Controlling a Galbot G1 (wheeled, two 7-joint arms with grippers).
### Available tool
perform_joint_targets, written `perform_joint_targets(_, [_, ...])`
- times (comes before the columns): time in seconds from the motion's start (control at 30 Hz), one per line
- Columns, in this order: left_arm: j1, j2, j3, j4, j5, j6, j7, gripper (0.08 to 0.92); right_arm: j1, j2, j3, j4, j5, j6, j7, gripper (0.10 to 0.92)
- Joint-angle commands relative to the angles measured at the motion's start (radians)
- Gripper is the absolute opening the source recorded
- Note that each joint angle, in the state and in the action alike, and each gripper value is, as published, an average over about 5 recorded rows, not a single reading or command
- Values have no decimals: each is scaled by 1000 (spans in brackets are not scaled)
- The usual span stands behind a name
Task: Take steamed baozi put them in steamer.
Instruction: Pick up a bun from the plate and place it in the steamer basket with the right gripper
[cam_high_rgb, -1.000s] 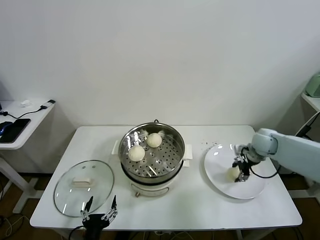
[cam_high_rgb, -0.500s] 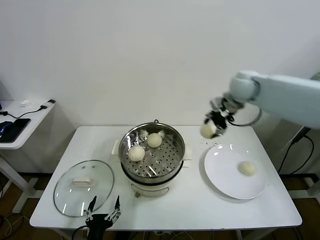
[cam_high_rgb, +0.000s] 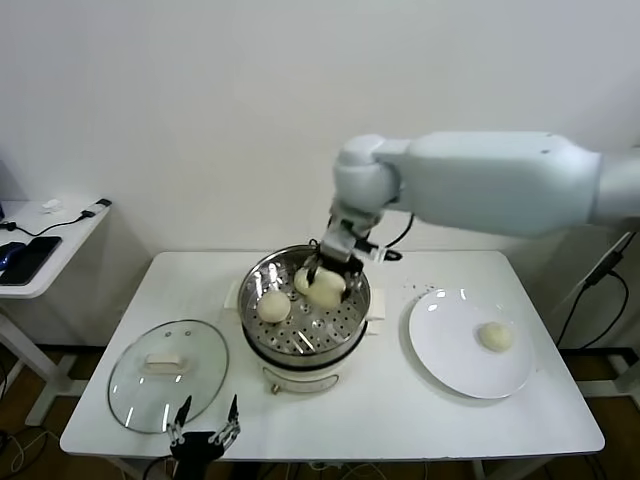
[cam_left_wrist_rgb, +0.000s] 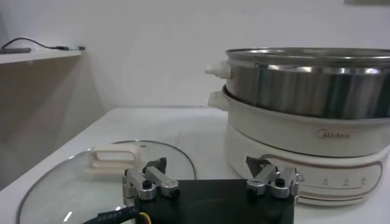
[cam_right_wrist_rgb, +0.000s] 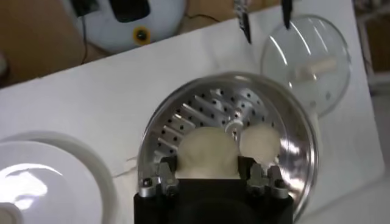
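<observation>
The steamer (cam_high_rgb: 300, 372) stands mid-table, a shiny steel pot on a cream base. Two baozi lie on its perforated tray: one on the left (cam_high_rgb: 272, 305) and one at the back (cam_high_rgb: 302, 279), partly hidden. My right gripper (cam_high_rgb: 330, 272) hangs over the pot's right half, shut on a third baozi (cam_high_rgb: 326, 294). The right wrist view shows that bun (cam_right_wrist_rgb: 209, 159) between the fingers, above the tray (cam_right_wrist_rgb: 207, 112), beside another bun (cam_right_wrist_rgb: 263, 141). A fourth baozi (cam_high_rgb: 494, 337) lies on the white plate (cam_high_rgb: 450, 345). My left gripper (cam_high_rgb: 203, 420) is open and empty at the table's front edge.
The glass lid (cam_high_rgb: 167, 373) with a white handle lies flat at the front left, just beyond my left gripper; it also shows in the left wrist view (cam_left_wrist_rgb: 73, 182). The steamer's wall (cam_left_wrist_rgb: 304, 91) stands close on that gripper's other side. A side table (cam_high_rgb: 40, 245) stands far left.
My right gripper took a baozi from the plate, lifted it and carried it left, and now holds it over the steamer. One bun stays on the plate. The left arm barely moved.
</observation>
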Motion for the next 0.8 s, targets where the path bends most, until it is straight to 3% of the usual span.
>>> perform_joint_targets(0.03, [5, 1, -6, 2, -1, -1, -1, 823, -192, 129, 27, -54, -225, 212, 52, 653])
perform_joint_targets(0.53, [-2, 3, -8, 5, -6, 1, -1, 823, -301, 167, 28, -195, -307, 220, 108, 657])
perform_joint_targets(0.8, [-5, 3, -4, 9, -8, -1, -2, 823, -293, 176, 33, -227, -270, 240, 130, 807])
